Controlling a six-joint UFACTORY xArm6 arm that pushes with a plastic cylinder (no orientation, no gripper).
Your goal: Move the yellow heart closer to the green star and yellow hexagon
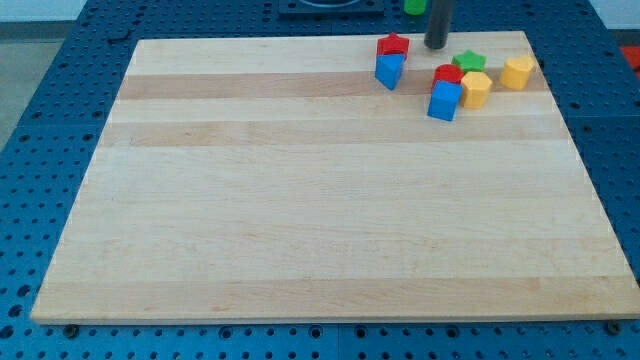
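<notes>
A yellow block (517,72), which looks like the heart, sits near the board's top right corner. The green star (468,63) lies a little to its left. A second yellow block (476,89), apparently the hexagon, touches the star's lower right side. A small gap separates the heart from these two. My tip (436,47) rests on the board at the view's top, left of the green star and right of a red star (393,44), touching no block.
A blue block (389,70) sits just below the red star. A red block (449,74) and a blue block (444,101) stand against the left of the green star and hexagon. A green object (413,6) lies beyond the board's (300,200) top edge.
</notes>
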